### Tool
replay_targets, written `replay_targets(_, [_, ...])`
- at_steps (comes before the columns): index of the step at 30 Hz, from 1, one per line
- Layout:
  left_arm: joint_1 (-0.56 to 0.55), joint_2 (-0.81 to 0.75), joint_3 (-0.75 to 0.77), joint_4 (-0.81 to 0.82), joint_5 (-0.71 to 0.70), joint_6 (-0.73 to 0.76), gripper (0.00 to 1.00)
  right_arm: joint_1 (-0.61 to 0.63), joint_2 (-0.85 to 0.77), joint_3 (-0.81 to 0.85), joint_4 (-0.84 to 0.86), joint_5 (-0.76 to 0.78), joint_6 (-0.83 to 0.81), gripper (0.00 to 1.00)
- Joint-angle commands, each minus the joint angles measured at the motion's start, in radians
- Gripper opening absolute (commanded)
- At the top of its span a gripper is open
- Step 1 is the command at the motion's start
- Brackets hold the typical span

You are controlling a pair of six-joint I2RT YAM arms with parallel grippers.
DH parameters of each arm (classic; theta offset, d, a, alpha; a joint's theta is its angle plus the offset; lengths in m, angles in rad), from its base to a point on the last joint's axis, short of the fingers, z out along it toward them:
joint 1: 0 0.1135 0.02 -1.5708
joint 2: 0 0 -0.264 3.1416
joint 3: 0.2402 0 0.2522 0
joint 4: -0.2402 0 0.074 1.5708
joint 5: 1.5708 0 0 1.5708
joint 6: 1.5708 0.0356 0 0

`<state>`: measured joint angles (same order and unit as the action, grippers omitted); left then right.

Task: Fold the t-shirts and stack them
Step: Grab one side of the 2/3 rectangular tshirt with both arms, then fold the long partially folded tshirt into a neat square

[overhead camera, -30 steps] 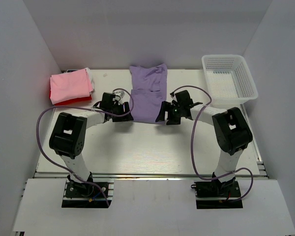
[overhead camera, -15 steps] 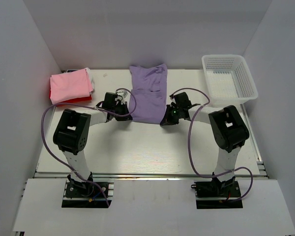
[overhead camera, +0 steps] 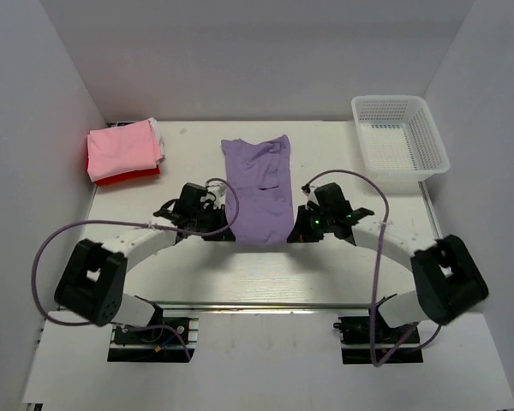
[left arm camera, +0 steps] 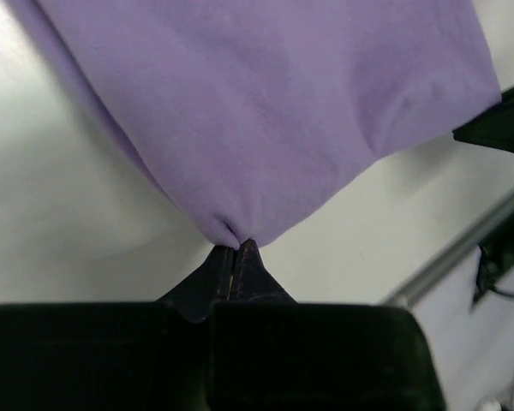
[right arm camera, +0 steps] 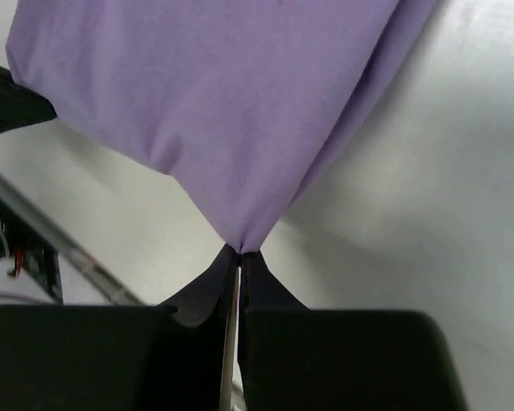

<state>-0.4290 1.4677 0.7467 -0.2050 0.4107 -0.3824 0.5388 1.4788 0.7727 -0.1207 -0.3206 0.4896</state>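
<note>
Top external view: a plain lavender-purple cotton t-shirt (overhead camera: 257, 184) lies lengthwise at the middle of the white table (overhead camera: 240, 274). The left gripper (overhead camera: 225, 229) holds its near left corner and the right gripper (overhead camera: 296, 233) holds its near right corner. Both wrist views show the jaws pressed together, pinching a small tuck of purple cloth. A folded light pink t-shirt (overhead camera: 122, 147) rests on a red t-shirt (overhead camera: 127, 177) at the far left corner. A white plastic mesh basket (overhead camera: 437, 152) stands at the far right.
</note>
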Motion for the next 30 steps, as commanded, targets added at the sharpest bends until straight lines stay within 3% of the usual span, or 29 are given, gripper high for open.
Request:
replay_targets(1, [-0.028, -0.177, -0.044, -0.147, 0.063, -0.052, 0.0, 0.03, -0.129, -0.087, -0.105, -0.046, 0.003, 0.0])
replay_targets(4, [-0.051, -0.309, -0.044, -0.337, 0.083, -0.061, 0.0, 0.05, -0.264, -0.136, -0.232, -0.098, 0.015, 0.0])
replay_targets(9, [-0.07, -0.424, 0.025, -0.531, 0.181, -0.052, 0.0, 0.079, -0.501, -0.073, -0.406, -0.164, 0.012, 0.0])
replay_targets(14, [-0.07, -0.512, 0.111, -0.629, 0.183, -0.07, 0.0, 0.095, -0.664, -0.044, -0.409, -0.192, 0.033, 0.0])
replay_targets(21, [-0.07, -0.423, 0.221, -0.603, 0.195, -0.039, 0.0, 0.098, -0.595, 0.003, -0.39, -0.173, -0.02, 0.0])
replay_targets(24, [-0.059, -0.385, 0.29, -0.632, 0.099, -0.03, 0.0, 0.093, -0.554, 0.063, -0.39, -0.088, -0.04, 0.0])
replay_targets(28, [-0.045, -0.351, 0.357, -0.613, -0.002, -0.072, 0.0, 0.087, -0.486, 0.184, -0.448, 0.188, 0.027, 0.0])
replay_targets(30, [-0.045, -0.331, 0.393, -0.613, -0.061, -0.099, 0.0, 0.082, -0.445, 0.204, -0.474, 0.233, 0.041, 0.0])
